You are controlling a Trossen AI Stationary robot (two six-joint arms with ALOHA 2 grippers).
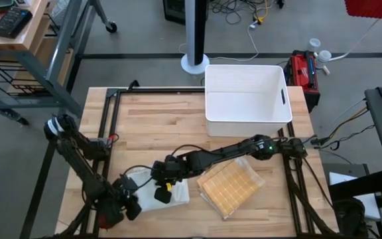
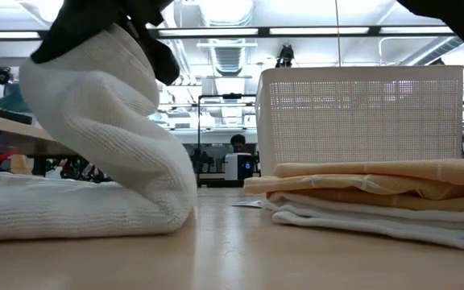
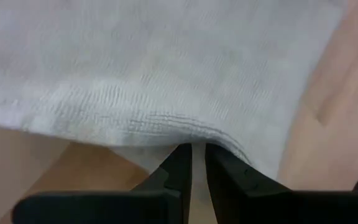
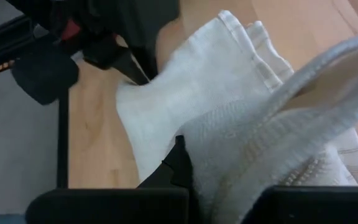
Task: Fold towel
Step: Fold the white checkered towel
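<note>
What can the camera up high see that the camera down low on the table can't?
Only the high view shows both whole arms, the left tool at the white towel's edge, and inside the white basket. Only the low view shows the towel's lifted fold and the room behind. Both show the towel, basket and folded yellow towel.

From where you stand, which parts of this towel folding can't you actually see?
- Low view: the white towel rises in a lifted fold; most of the arm that lifts it is cut off by the top edge.
- Right wrist view: the right gripper is shut on the towel, but cloth covers one finger.
- Left wrist view: the left gripper meets the towel's hem; whether it really pinches cloth is unclear.
- High view: the white bin shows nothing inside.
- Low view: the folded stack runs off the right edge.
</note>
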